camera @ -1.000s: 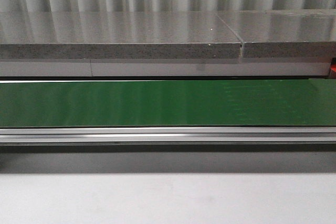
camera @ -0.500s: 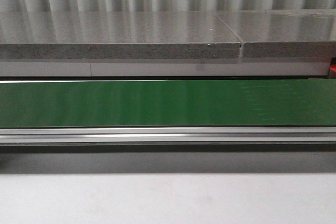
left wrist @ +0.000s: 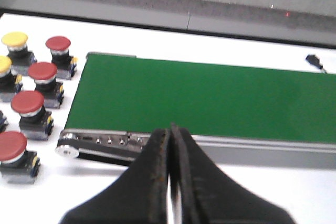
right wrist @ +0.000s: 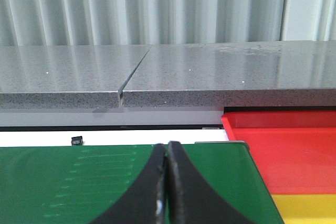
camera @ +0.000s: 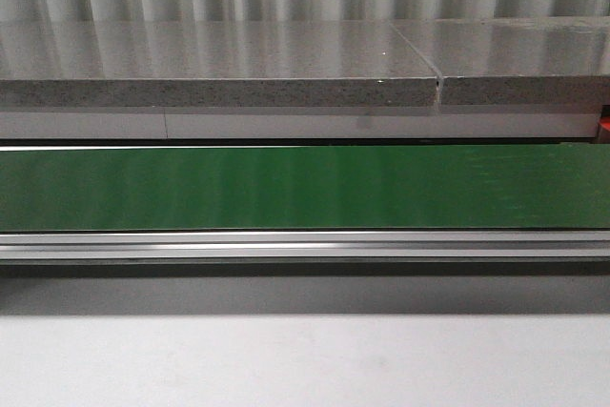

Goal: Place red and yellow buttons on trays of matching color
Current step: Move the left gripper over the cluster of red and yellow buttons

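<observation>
Nothing has visibly shifted in the front view since the earlier frames, apart from faint streaking on the belt surface near its right end. Red buttons (left wrist: 42, 71) and yellow buttons (left wrist: 14, 39) stand upright in a cluster on the white table (left wrist: 157, 51), just beside the left end of the green conveyor belt (left wrist: 210, 98). Left gripper (left wrist: 170, 132) hangs near that belt end with fingers pressed together, empty. Right gripper (right wrist: 167, 148) is likewise pressed together and empty over the belt's far end, where the red tray (right wrist: 283, 150) and yellow tray (right wrist: 307, 208) lie just beside it. Likely risks: the buttons stand close together, so opening fingers may knock a neighbour over; the mushroom cap may slip in a shallow grasp; a button may topple on the belt.
</observation>
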